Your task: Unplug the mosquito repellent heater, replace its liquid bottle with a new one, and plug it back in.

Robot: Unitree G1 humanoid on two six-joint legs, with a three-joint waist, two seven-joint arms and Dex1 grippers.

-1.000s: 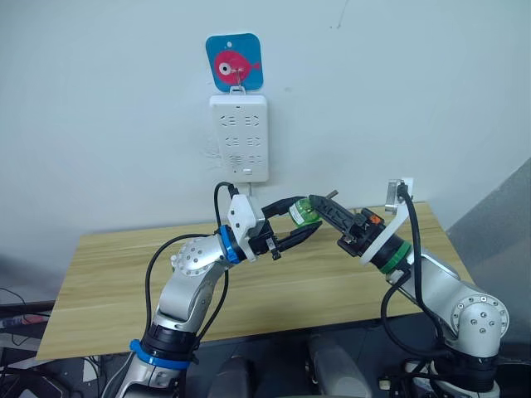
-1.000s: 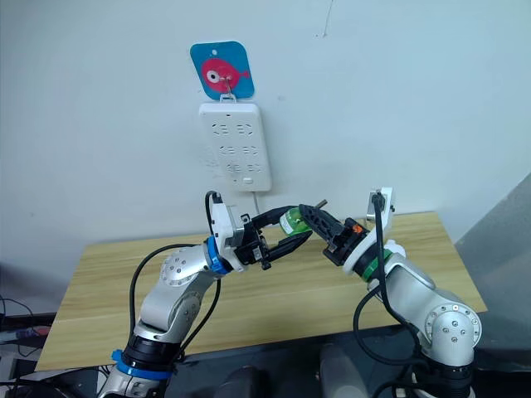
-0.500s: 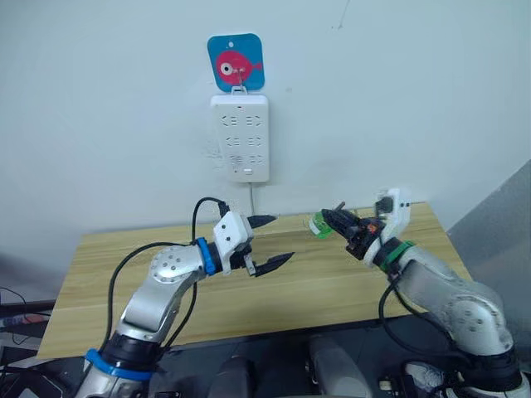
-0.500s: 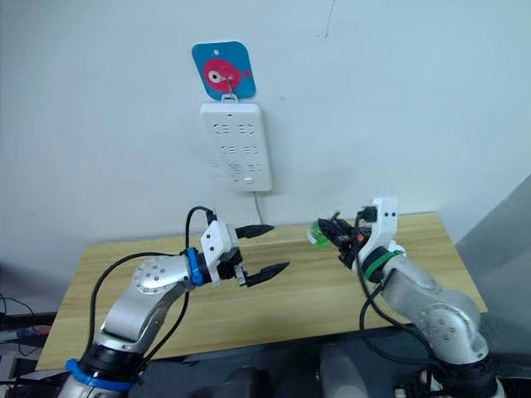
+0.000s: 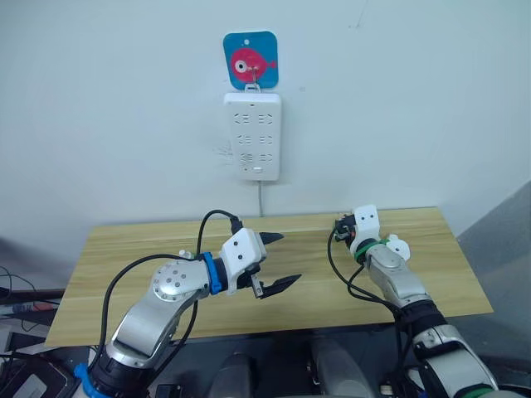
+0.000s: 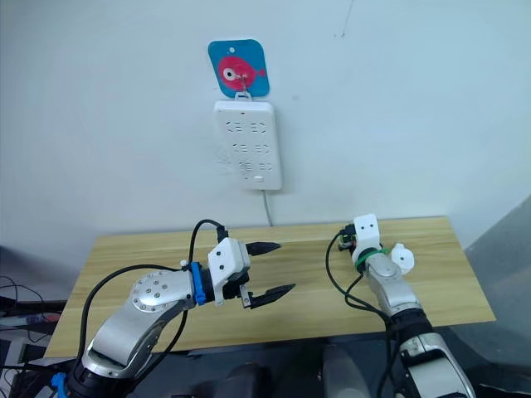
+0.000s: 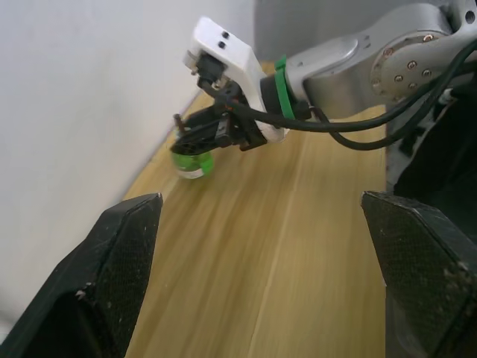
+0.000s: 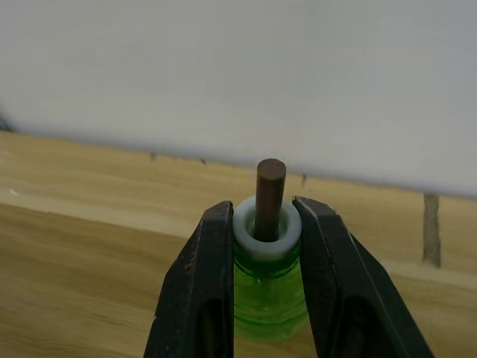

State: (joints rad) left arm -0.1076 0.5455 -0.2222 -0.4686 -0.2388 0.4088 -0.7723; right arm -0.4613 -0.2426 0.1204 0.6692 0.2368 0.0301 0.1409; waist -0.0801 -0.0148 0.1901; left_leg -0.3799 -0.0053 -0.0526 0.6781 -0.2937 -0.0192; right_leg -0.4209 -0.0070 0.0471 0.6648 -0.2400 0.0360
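Right tool (image 8: 261, 246) is clamped on the neck of a green liquid bottle (image 8: 267, 298), wick upward, low over the far side of the counter (image 5: 332, 282) near the wall. Left tool (image 5: 274, 261) hangs over the counter with its fingers spread wide, holding nothing. On the wall, the power strip (image 5: 252, 136) carries no plug, so the unplugging looks done. Whether this bottle is the old or the new one I cannot tell; refitting and plugging in remain.

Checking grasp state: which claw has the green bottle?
The right claw: its fingers clamp the white neck of the green liquid bottle, wick up. The left claw is open and empty over the table.
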